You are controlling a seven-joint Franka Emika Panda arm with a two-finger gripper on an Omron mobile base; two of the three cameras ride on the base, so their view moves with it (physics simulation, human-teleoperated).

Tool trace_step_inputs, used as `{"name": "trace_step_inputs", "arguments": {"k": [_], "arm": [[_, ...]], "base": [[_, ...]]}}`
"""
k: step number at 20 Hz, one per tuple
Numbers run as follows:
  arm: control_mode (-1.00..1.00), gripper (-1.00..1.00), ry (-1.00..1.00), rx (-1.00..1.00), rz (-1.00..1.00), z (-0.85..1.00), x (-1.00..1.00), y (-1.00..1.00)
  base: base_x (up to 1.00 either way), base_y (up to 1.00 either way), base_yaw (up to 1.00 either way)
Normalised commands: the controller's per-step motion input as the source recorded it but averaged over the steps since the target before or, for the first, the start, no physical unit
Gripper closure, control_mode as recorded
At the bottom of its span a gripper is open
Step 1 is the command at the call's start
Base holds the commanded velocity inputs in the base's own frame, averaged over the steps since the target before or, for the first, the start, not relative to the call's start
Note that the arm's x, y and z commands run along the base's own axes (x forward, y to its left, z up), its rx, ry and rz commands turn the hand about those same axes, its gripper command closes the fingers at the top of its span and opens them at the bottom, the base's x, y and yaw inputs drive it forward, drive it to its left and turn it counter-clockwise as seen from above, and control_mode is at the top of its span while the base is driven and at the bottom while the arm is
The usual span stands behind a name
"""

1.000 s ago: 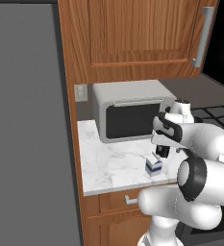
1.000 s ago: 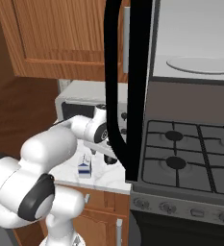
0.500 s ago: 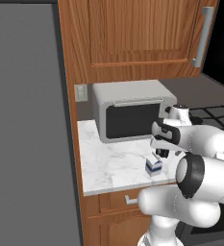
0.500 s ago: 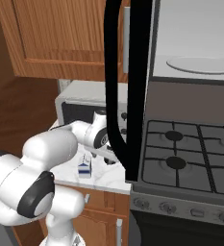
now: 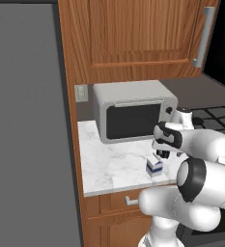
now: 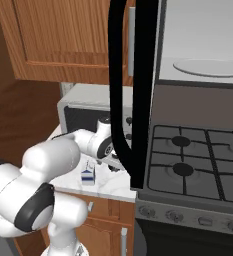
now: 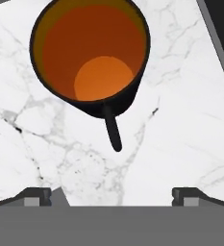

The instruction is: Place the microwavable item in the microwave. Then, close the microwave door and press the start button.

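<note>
**Open microwave door stands over the counter's edge**

The microwave door (image 6: 133, 95) hangs open edge-on, a tall black frame in the middle of the scene. To its right the microwave (image 6: 203, 45) shows a pale interior with a round turntable (image 6: 210, 67), above a gas stove (image 6: 198, 160). Left of the door, a silver-grey oven (image 6: 85, 107) sits far back on the marble counter (image 6: 113, 185), under a wooden cabinet (image 6: 63, 40). A milk carton (image 6: 88, 175) stands near the counter's front edge, beside the white arm (image 6: 63, 157).

The white marble counter (image 5: 109, 159) bears a silver-grey oven (image 5: 133, 111), milk carton (image 5: 154, 167) and black cup (image 7: 89, 53).
</note>
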Motion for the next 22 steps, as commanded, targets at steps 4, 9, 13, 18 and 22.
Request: {"name": "trace_step_inputs", "arguments": {"k": [4, 9, 13, 18, 22], "arm": [[-1.00, -1.00, -0.07, 0.00, 0.00, 0.00, 0.00, -0.10], [-1.00, -1.00, -0.02, 0.00, 0.00, -0.08, 0.02, -0.05], [-1.00, -1.00, 0.00, 0.00, 0.00, -0.12, 0.18, 0.00], [-1.00, -1.00, 0.00, 0.00, 0.00, -0.09, 0.21, 0.00], [-1.00, -1.00, 0.00, 0.00, 0.00, -0.09, 0.17, 0.00]], "base": [[0.00, 0.00, 0.00], [0.00, 0.00, 0.00], [0.00, 0.00, 0.00], [0.00, 0.00, 0.00], [0.00, 0.00, 0.00]]}}
